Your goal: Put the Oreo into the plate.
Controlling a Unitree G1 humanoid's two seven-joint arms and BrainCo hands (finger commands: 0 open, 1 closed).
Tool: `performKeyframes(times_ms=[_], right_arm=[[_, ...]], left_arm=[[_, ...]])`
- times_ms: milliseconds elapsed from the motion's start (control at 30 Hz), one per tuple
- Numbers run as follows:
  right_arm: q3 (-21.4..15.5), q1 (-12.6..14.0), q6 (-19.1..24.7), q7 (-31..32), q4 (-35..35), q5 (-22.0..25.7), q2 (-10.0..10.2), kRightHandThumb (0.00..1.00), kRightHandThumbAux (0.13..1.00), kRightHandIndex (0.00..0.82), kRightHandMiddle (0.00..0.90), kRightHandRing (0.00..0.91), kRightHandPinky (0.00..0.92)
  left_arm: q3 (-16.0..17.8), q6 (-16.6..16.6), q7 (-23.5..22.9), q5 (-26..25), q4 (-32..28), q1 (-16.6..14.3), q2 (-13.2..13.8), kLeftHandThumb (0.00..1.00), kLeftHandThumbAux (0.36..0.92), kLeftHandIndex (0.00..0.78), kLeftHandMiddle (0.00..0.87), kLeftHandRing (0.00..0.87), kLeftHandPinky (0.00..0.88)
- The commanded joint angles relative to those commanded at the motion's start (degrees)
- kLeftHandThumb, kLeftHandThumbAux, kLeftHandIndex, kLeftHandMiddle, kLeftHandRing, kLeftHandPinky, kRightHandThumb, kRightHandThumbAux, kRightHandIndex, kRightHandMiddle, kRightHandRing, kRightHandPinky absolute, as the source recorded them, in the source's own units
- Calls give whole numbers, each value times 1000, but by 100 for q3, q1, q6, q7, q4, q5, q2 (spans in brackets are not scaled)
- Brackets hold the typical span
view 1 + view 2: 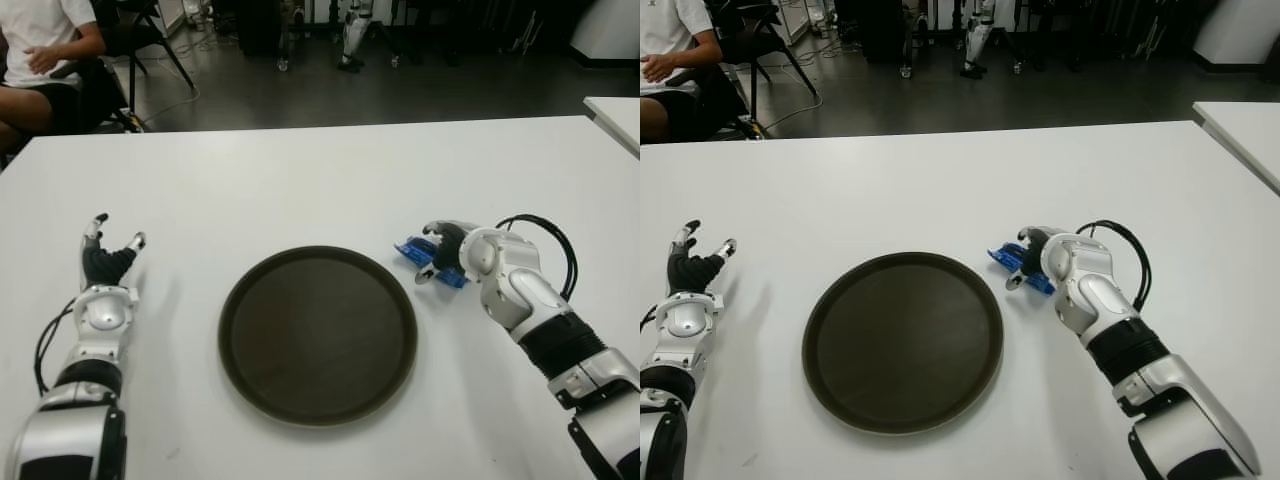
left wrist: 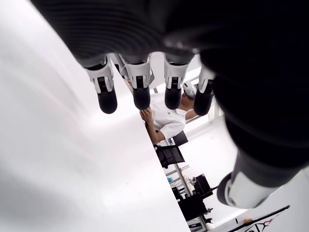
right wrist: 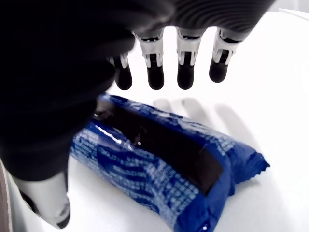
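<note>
A: Oreo (image 1: 428, 260) where?
B: On the table (image 1: 300, 180), just right of the plate (image 1: 318, 335), long axis slanting left-far to right-near. Right hand (image 1: 450, 250) over it, fingers (image 3: 155, 77) spread, not clasping.
A: Left hand (image 1: 105, 262)?
B: Well left of the plate, fingers loose, empty.

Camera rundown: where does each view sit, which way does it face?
Left eye: head, looking down at the white table, plate; both arms show.
Right eye: same scene, slightly shifted; shares the Oreo pack.
Left wrist: behind the open left hand, facing across the table toward a seated person.
Right wrist: above the right hand, open over the Oreo pack.
</note>
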Motion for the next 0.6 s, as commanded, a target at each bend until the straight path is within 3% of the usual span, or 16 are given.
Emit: performKeyframes(times_ms=[133, 300, 600], right_arm=[[17, -38, 22, -19, 103, -12, 16, 0, 734, 77, 108, 67, 0], [9, -274, -219, -322, 992, 91, 192, 0, 752, 69, 101, 63, 0], [97, -411, -216, -333, 1275, 108, 256, 0, 741, 68, 102, 63, 0]], left_arm=[[0, -6, -9, 0, -16, 7, -4, 0, 673, 19, 10, 8, 19], [8, -74, -4, -10, -98, 50, -16, 0, 679, 19, 9, 8, 17], [17, -20, 32, -6, -174, 77, -20, 0, 686, 15, 6, 6, 18]])
